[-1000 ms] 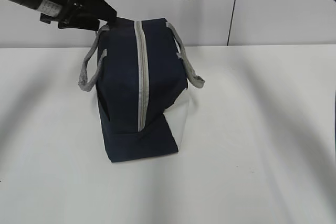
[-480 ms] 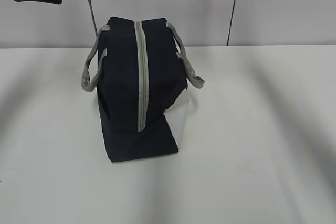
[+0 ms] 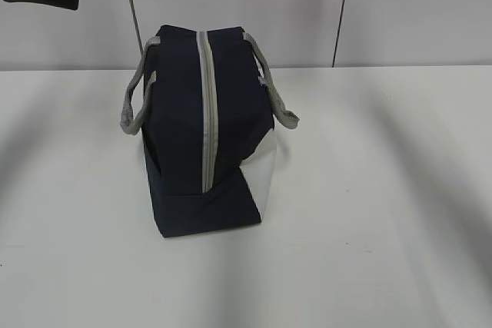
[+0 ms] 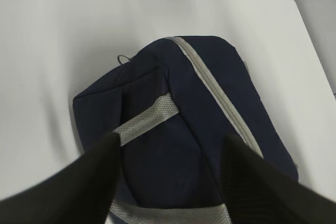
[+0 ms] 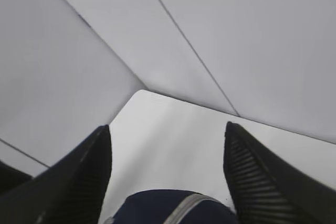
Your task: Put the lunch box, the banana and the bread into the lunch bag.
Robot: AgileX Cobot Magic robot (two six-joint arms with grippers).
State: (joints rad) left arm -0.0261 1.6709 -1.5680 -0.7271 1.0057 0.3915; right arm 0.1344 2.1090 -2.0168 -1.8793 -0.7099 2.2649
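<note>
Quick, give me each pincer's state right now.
Left pincer: open, empty, above the navy-blue fabric lunch bag.
Right pincer: open, holding nothing.

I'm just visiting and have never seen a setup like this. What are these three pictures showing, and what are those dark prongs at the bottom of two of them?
It is a robot with two arms. One camera faces the white table; one sits on each wrist. The prongs are gripper fingers seen from the wrist. On the table stands a navy lunch bag, its grey zipper closed. The left gripper hangs open above the bag, holding nothing. The right gripper is open too, raised higher and empty. No food is visible.
</note>
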